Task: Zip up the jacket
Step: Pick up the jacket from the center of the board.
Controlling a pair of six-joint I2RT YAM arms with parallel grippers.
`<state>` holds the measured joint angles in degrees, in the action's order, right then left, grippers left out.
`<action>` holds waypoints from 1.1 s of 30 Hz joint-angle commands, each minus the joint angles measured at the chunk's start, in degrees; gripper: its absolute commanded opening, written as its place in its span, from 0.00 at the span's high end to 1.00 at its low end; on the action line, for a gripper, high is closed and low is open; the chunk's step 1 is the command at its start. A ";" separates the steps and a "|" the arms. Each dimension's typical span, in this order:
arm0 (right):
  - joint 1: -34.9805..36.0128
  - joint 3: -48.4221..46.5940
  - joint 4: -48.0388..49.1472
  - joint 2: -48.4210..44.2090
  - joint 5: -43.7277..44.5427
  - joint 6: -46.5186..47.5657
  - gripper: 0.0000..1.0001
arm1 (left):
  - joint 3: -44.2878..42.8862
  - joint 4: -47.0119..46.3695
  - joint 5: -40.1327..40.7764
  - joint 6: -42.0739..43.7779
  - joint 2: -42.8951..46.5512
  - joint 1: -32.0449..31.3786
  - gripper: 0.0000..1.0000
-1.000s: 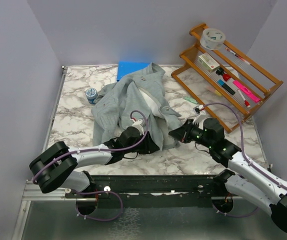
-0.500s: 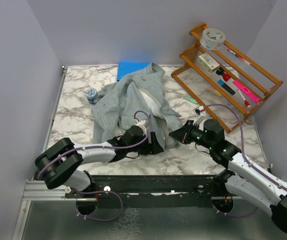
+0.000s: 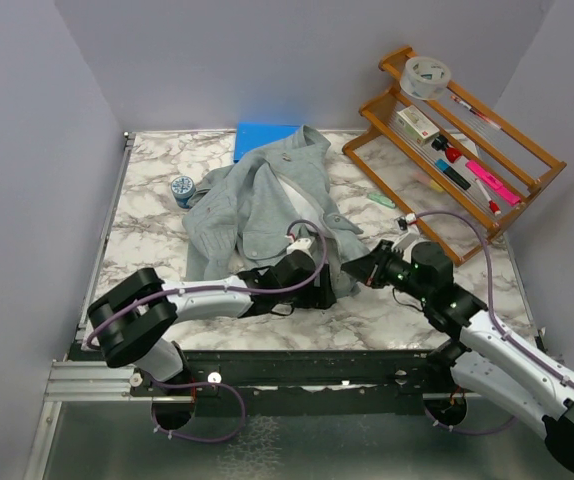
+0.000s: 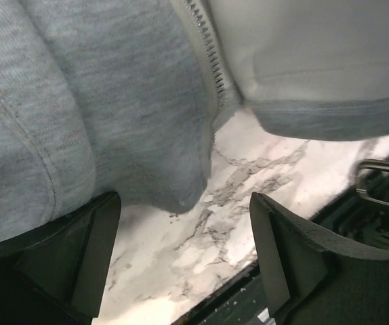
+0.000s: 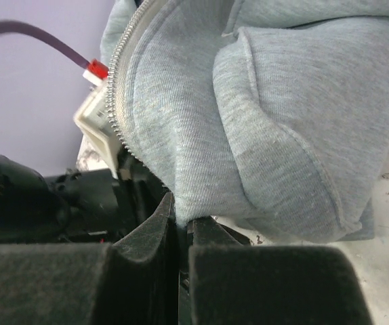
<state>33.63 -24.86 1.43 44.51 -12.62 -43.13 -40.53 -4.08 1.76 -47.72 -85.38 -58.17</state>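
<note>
The jacket [image 3: 257,205] lies crumpled at the middle of the marble worktop [image 3: 147,240], front open. Its far edge overlaps a blue pad [image 3: 262,138].

The left arm lies low across the worktop, reaching rightward to the jacket's near hem. The left pincer [image 4: 184,257] is apart; the hem corner and the zipper [image 4: 208,54] hang just ahead of its fingers [image 4: 79,264], above the marble.

The right arm extends leftward, wrist angled down at the jacket's near right corner. The right pincer [image 5: 181,230] is clamped on the fabric edge beside the zipper teeth.

A tilted wooden rack [image 3: 400,55] at the far right holds a tape roll [image 3: 426,75], a small box [image 3: 418,124] and markers [image 3: 487,180]. The print on the box is too small to read.
</note>
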 commanded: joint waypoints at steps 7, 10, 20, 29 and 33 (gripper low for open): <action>-0.19 1.13 -5.39 -4.32 10.53 -7.25 1.00 | -7.75 9.66 12.66 -0.90 -10.23 -2.73 0.18; -0.12 1.13 -6.03 -4.65 10.72 -7.36 1.00 | -9.60 11.53 13.87 -0.44 -12.33 -2.97 0.18; -0.16 2.55 -6.92 -6.58 11.13 -8.00 1.00 | -13.14 20.26 19.81 -0.62 -19.04 -4.67 0.29; -0.14 3.07 -7.79 -7.14 10.39 -7.58 1.00 | -13.83 20.33 21.94 -2.63 -22.40 -4.66 0.52; -0.14 3.39 -7.96 -7.48 10.12 -7.58 1.00 | -14.13 19.52 21.93 -2.29 -22.43 -4.66 0.68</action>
<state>33.63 -22.72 -4.97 38.04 -3.25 -50.59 -57.47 8.82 24.08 -49.25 -102.65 -63.29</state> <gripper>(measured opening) 0.069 0.408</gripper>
